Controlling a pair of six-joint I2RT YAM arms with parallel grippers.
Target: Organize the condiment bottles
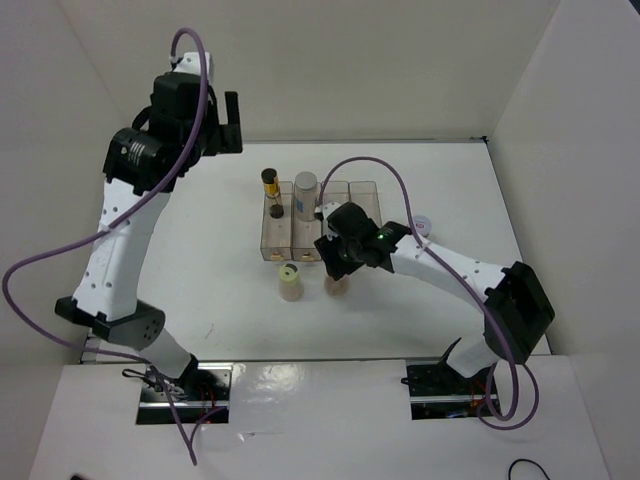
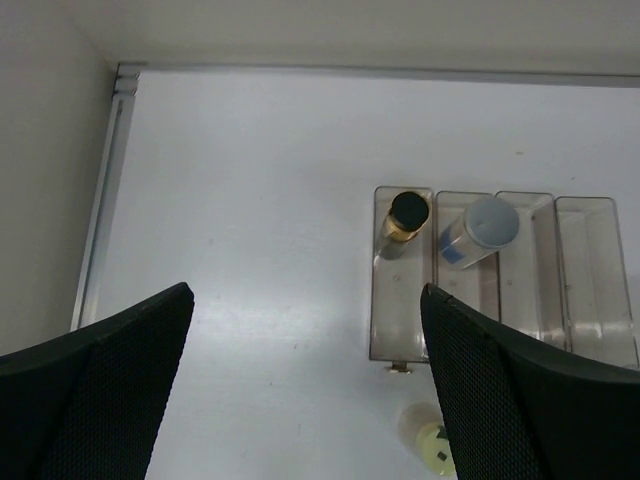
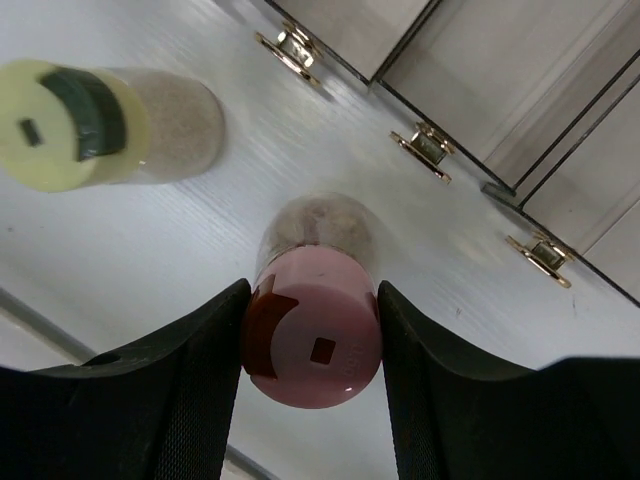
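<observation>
- My right gripper [image 3: 312, 335] was clamped on the pink-lidded bottle [image 3: 318, 290], one finger against each side of the lid. The bottle stood upright on the surface [image 1: 200, 260], just in front of the row of clear bins [image 1: 352, 190].
- My left gripper [image 2: 310, 400] hung high over the far left of the surface, fingers apart and holding nothing.
- The dark gold-banded bottle [image 2: 405, 215] stood in the leftmost bin and the grey-lidded white bottle [image 2: 480, 228] in the second. The third bin [image 2: 525, 265] held no bottle, so I judged it the likely slot for this one.
- The yellow-lidded bottle [image 3: 110, 120] stood just beside mine on its left, apart from it.
- Judgement: the hold was on the lid only, with the brown body hanging below. A firm, even squeeze was needed before any lift, or the bottle might swing or slip.
- The lift should go straight up. A sideways start risked knocking the yellow-lidded bottle.
- The bottle's base had to clear the near bin wall and the gold pulls [image 3: 420, 148] before moving forward.
- It should go down centred between the bin walls, with release only once the base was seated.
</observation>
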